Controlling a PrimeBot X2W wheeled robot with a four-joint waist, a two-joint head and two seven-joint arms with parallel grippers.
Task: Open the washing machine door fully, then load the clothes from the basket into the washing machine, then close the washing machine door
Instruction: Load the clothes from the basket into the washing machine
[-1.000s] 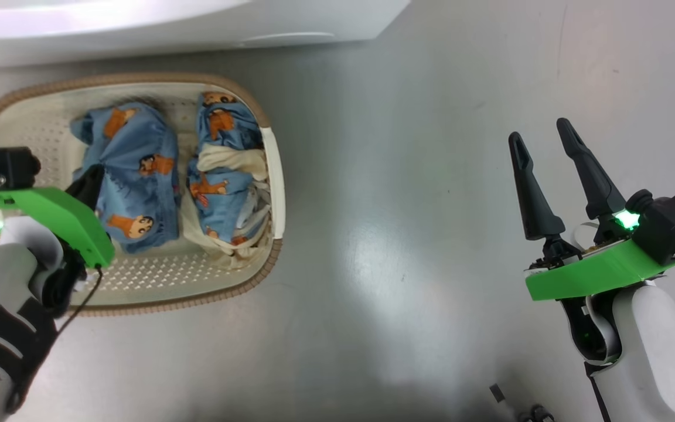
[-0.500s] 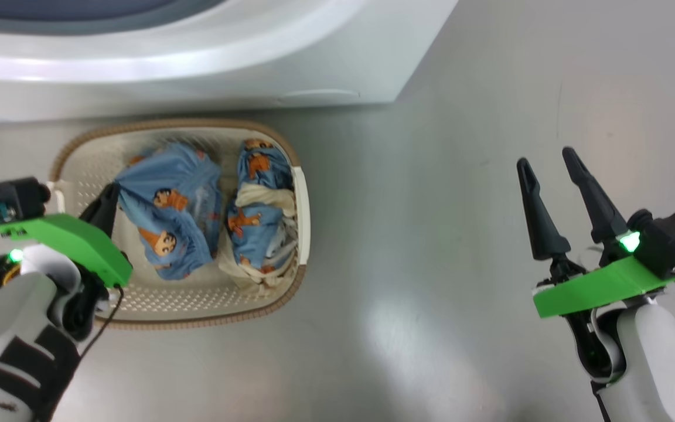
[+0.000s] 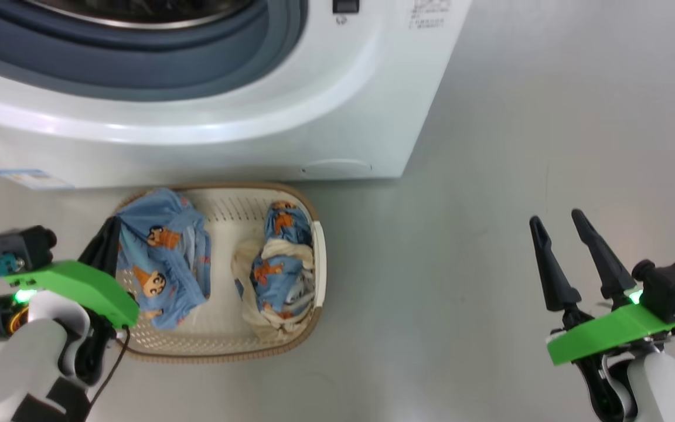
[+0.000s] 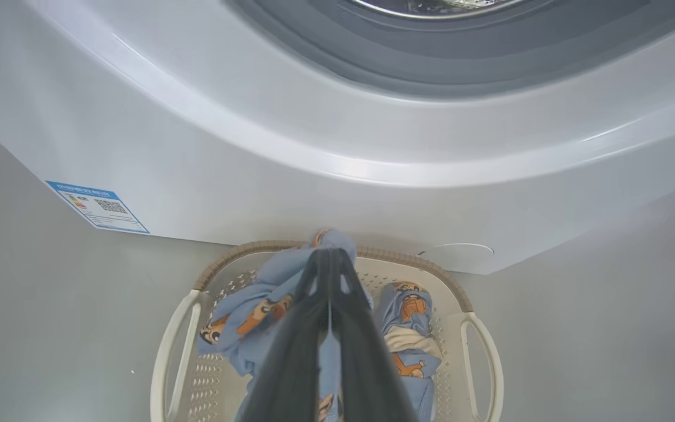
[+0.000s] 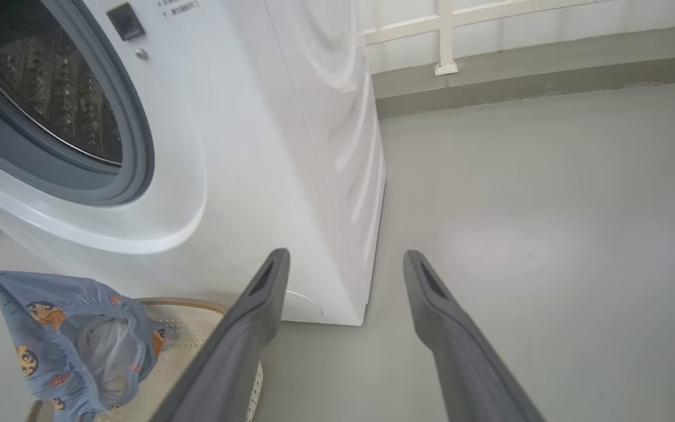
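Note:
The washing machine [image 3: 337, 117] stands at the top of the head view, its steel drum [image 5: 50, 88] uncovered behind the grey-blue seal [image 3: 138, 64]. The washing machine door is mostly out of view. The basket [image 3: 320, 258] sits on the floor right before the machine. My left gripper [image 3: 113, 225] is shut on one bundle of the clothes [image 3: 164, 264], which hangs from it above the basket's left half. The left wrist view shows the shut fingertips [image 4: 329, 253] pinching that blue fabric [image 4: 267, 305]. The second bundle [image 3: 282, 264], with cream cloth, lies in the basket. My right gripper [image 3: 555, 217] is open over bare floor.
Grey floor [image 3: 460, 264] spreads to the right of the machine and basket. A blue label [image 4: 97, 206] sits low on the machine's front. A low wall base with a white frame [image 5: 443, 41] runs behind the machine's right side.
The head camera has tilted up, bringing the machine's opening into view. My left gripper has risen with the blue bundle, lifting it off the basket's floor. The right gripper has risen too.

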